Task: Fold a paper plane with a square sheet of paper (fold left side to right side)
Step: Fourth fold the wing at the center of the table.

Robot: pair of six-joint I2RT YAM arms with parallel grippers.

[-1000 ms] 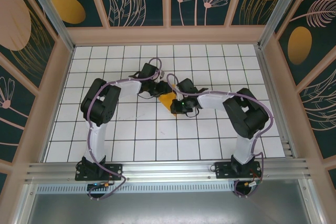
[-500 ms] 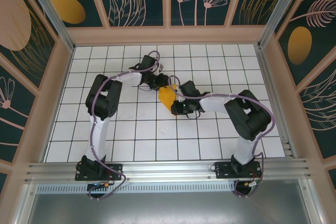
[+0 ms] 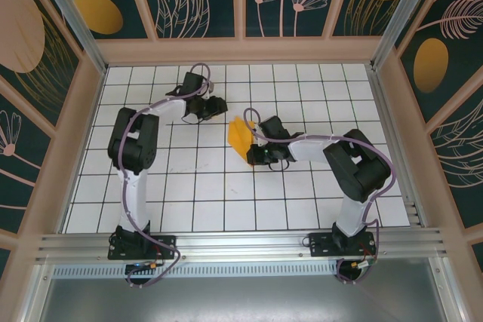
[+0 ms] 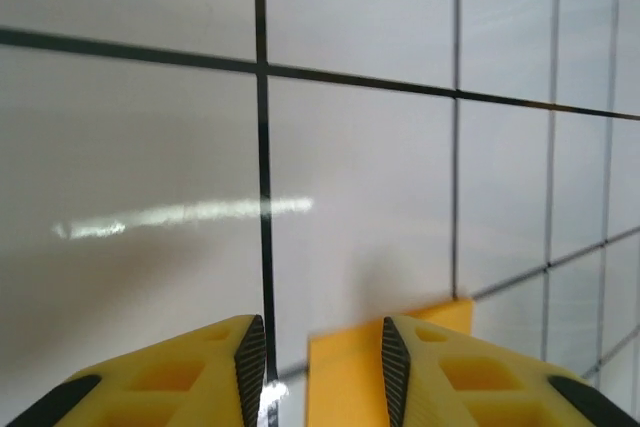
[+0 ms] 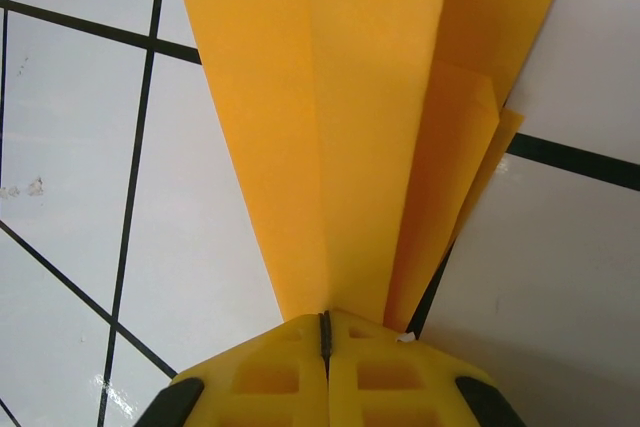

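The paper plane (image 3: 238, 139) is a slim orange-yellow dart of folded layers with a centre crease, lying near the middle of the grid table. My right gripper (image 3: 250, 156) is at its near end. In the right wrist view that gripper (image 5: 325, 319) is shut on the narrow end, and the paper plane (image 5: 340, 117) fans out ahead. My left gripper (image 3: 219, 105) is up and to the left, apart from the plane. In the left wrist view it (image 4: 322, 335) is open, with a corner of the paper plane (image 4: 345, 377) showing below the fingers, not gripped.
The white grid table (image 3: 189, 186) is walled in by wooden frames (image 3: 241, 49) and patterned panels on three sides. A metal rail (image 3: 241, 243) runs along the near edge by the arm bases. Open tiles lie in front of and behind the arms.
My left gripper has let go of the paper and drawn back up and to the left. My right gripper has shut tighter on the plane's end and stayed put.
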